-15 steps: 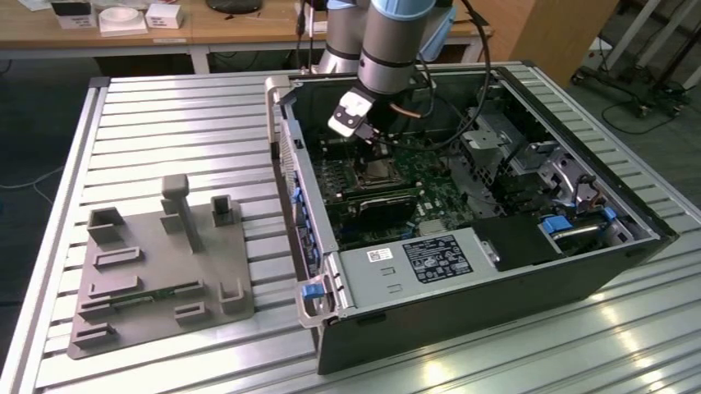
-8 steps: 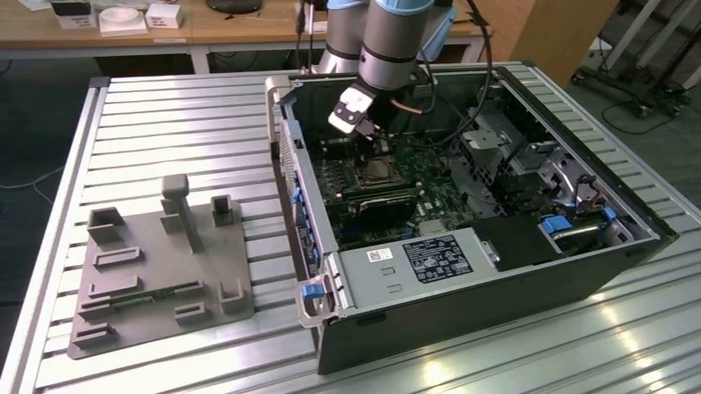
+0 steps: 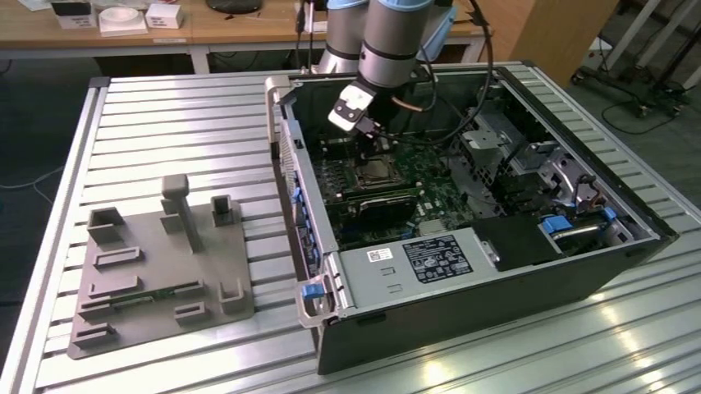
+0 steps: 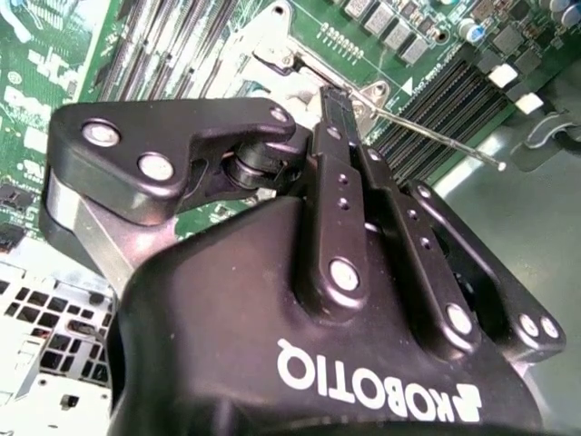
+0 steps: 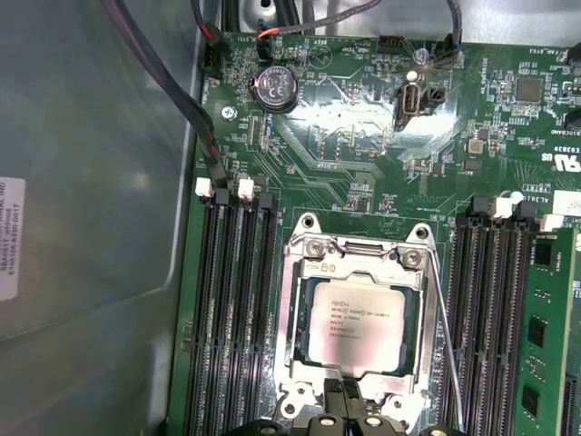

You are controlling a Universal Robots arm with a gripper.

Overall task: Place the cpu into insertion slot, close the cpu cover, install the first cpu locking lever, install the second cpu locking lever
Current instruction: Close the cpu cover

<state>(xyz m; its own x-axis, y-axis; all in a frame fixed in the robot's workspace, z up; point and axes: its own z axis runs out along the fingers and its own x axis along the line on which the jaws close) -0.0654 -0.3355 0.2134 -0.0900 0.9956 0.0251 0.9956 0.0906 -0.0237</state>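
The black two-finger gripper (image 5: 345, 400) has its fingers (image 5: 332, 396) drawn together. The tips are at one edge of the thin silvery metal cpu cover (image 5: 359, 262); whether they touch it, I cannot tell. The cover lies flat around the small square silvery-grey cpu (image 5: 356, 320), which sits in the square metal-rimmed insertion slot (image 5: 313, 238). A thin steel wire lever (image 5: 445, 345) slants just beside the cover, between it and long black memory slots (image 5: 495, 309). The green motherboard (image 5: 363, 163) spreads around them. In the exterior view the grey robot arm (image 3: 389, 41) reaches into the open black computer case (image 3: 613, 254), which lies on a grey slatted metal table (image 3: 176, 123).
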